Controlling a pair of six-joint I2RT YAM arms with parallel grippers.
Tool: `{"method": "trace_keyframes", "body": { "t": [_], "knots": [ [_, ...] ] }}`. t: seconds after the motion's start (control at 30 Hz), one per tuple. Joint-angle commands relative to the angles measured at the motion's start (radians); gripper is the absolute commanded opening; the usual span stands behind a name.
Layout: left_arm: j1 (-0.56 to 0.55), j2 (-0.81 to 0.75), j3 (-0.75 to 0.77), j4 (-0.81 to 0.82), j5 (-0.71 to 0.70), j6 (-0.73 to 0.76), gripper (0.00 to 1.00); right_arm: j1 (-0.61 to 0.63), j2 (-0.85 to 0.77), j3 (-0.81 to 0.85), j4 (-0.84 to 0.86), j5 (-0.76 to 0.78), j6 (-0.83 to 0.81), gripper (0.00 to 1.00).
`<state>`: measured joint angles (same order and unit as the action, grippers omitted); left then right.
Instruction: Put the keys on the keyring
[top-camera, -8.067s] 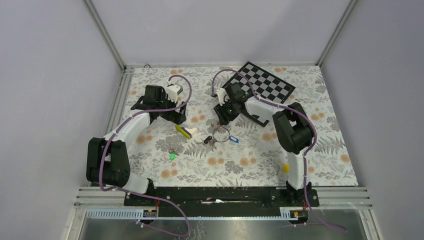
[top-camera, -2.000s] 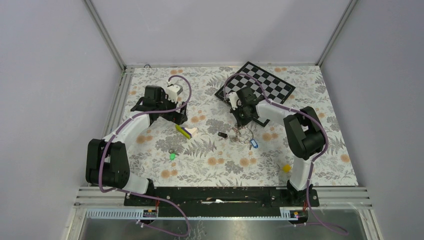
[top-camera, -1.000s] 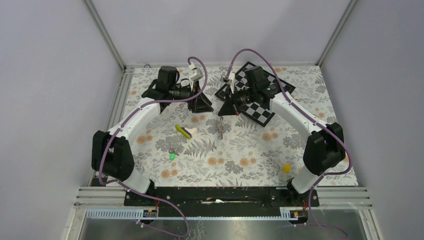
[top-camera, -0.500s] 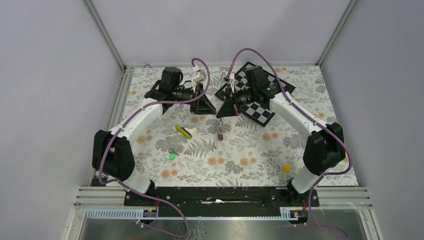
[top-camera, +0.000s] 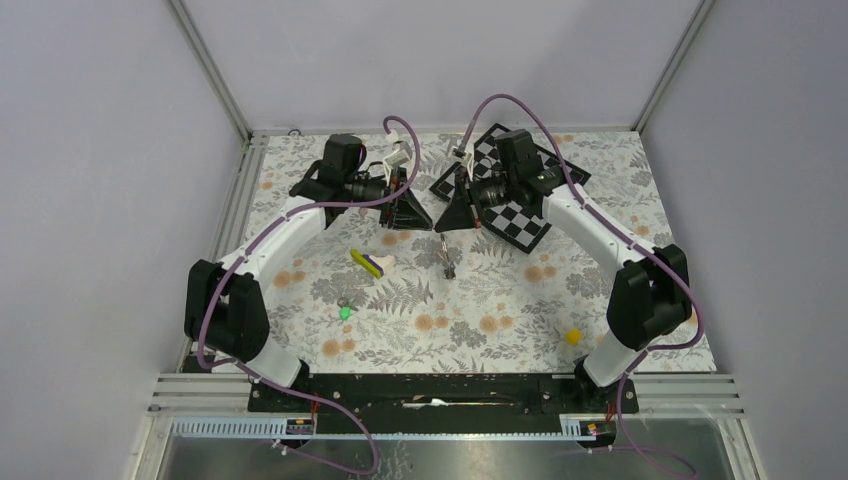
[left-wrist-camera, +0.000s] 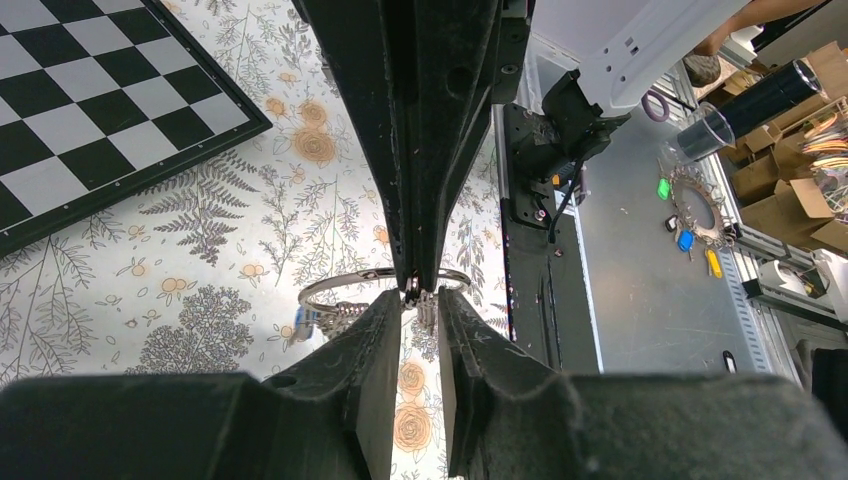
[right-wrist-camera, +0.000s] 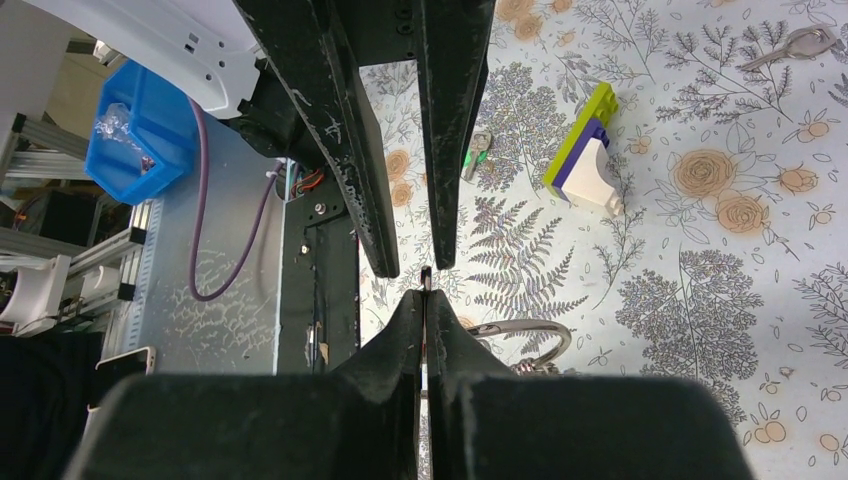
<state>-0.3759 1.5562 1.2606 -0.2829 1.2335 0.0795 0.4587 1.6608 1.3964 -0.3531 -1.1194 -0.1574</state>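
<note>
**Item 1.** Yellow cube (top-camera: 572, 336): nearest on the bench (top-camera: 480, 345), right side. No part in the job.

**Item 2.** Green key (top-camera: 345, 312): loose on the bench, well apart from the ring. Light and flat, and probably slick on the blade. Best taken by its plastic head.

**Item 3.** Wedge block (top-camera: 372, 262): lying mid-bench, untouched.

**Item 4.** Keyring (left-wrist-camera: 345, 279): held up above mid-bench, with a blue key (left-wrist-camera: 305, 322) hanging at it, seemingly threaded (it will likely swing). Thin, springy wire, light and apt to twist. Grip it edge-on, close to the split.

**Item 5.** Right pincer (right-wrist-camera: 425, 300): clamped tight on the keyring wire. Left pincer (left-wrist-camera: 420, 305): tip to tip with the right one, its fingers a narrow gap apart.

**Item 6.** Checkerboard (left-wrist-camera: 90, 110): farthest.
</note>
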Motion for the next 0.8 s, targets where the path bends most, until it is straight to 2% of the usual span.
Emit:
{"method": "trace_keyframes", "body": {
  "t": [0.0,0.37,0.77],
  "knots": [
    [-0.006,0.003,0.011,0.034,0.053,0.000,0.24,-0.003,-0.045,-0.007,0.038,-0.045,0.020,0.00],
    [-0.014,0.023,0.030,0.033,0.047,-0.015,0.29,-0.003,-0.044,-0.020,0.066,-0.056,0.041,0.00],
    [-0.019,0.039,0.045,0.033,0.064,-0.029,0.18,-0.003,-0.036,-0.029,0.075,-0.056,0.045,0.00]
  ]
}}
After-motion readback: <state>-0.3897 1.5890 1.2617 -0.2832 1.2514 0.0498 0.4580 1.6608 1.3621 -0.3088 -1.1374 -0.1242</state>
